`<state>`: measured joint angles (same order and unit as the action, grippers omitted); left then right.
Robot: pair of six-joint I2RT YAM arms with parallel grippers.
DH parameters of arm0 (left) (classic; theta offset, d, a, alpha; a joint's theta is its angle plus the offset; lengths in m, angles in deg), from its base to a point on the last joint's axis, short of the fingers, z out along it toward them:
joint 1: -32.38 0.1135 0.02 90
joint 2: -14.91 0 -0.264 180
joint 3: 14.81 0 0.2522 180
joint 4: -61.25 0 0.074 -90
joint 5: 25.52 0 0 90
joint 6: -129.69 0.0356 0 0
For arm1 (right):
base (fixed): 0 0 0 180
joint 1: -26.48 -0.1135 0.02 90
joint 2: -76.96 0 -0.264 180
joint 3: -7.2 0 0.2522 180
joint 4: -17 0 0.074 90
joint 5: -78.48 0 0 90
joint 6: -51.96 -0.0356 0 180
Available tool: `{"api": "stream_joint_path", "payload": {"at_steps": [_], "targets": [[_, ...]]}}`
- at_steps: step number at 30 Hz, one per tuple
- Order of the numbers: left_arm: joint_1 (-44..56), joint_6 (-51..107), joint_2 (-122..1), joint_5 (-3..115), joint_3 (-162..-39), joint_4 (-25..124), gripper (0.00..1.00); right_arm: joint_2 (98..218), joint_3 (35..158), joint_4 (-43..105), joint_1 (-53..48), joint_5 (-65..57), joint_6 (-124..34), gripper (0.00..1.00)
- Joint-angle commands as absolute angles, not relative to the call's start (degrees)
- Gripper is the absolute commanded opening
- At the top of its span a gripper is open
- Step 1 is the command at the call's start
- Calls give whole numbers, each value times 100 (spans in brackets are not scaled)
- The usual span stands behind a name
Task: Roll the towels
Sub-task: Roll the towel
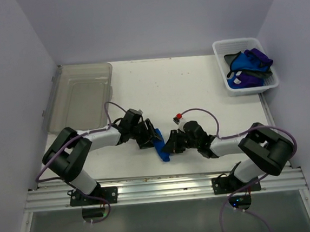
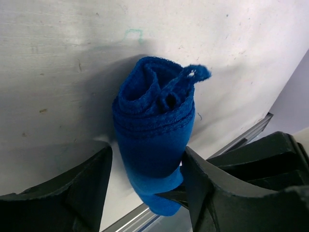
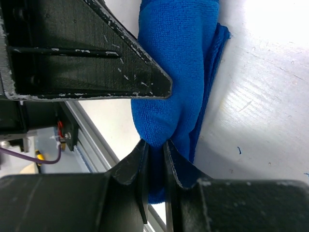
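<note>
A bright blue towel [image 1: 161, 148], rolled into a thick bundle, lies at the front middle of the table between my two grippers. In the left wrist view the roll [image 2: 154, 121] shows its spiral end and a loose corner tab. My left gripper [image 1: 152, 136] is open and straddles the roll [image 2: 147, 188]; its right finger [image 2: 207, 188] touches the cloth, and the left finger [image 2: 89, 183] stands apart. My right gripper [image 1: 173, 142] is shut on the roll's near end [image 3: 155, 145], pinching the blue cloth [image 3: 174, 58].
A white basket [image 1: 250, 88] at the back right holds more blue and purple towels [image 1: 251, 63]. A clear plastic bin [image 1: 80, 95] sits at the back left. The metal rail [image 1: 167, 188] runs along the table's front edge, just in front of the roll.
</note>
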<state>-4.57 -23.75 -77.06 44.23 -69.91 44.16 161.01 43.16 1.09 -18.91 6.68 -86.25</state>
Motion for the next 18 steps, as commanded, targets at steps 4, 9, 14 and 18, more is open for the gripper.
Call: {"api": "stream_joint_path", "payload": {"at_steps": [4,9,14,18], "targets": [[-498,-2710,-8054,4313,-6935,5189,56,16476,4100,-1037,-1765,1195,-9121,0],[-533,-2798,-8195,4409,-6979,5145,55,16730,3977,-1573,-1694,1344,-9402,0],[-542,-2807,-8212,4488,-6961,5101,36,16863,3951,-1793,-1641,1424,-9508,0],[-550,-2772,-8195,4532,-7075,4926,17,16819,3959,-1741,-1633,1406,-9491,12]]}}
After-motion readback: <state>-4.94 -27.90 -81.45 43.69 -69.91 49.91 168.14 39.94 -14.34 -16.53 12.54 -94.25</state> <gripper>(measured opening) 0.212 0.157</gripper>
